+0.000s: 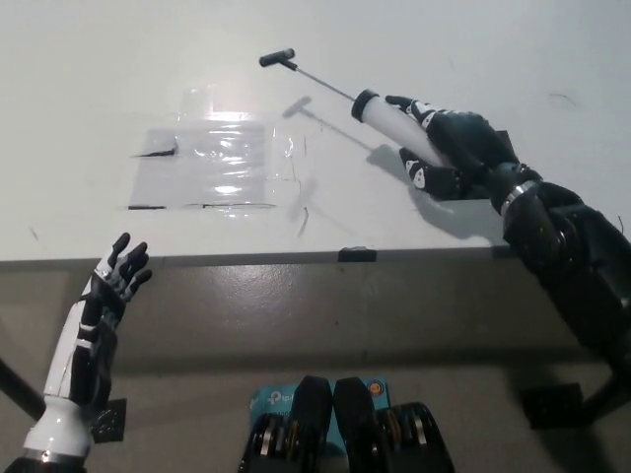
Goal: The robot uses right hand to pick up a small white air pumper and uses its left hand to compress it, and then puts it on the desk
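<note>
Head view: your right hand [455, 148] had its fingers wrapped round the white air pump [394, 120], held above the desk [89, 89], rod and T-handle [277, 60] pointing up-left, prob. extended. Left hand [110, 294] sat below desk edge, fingers spread, holding nothing. Clear plastic sheet [212, 166] lay well left of pump.

I see a white desk [118, 79] with a glossy clear plastic sheet [212, 163] taped flat on it, glaring under overhead light, and grey floor [325, 315] below.
</note>
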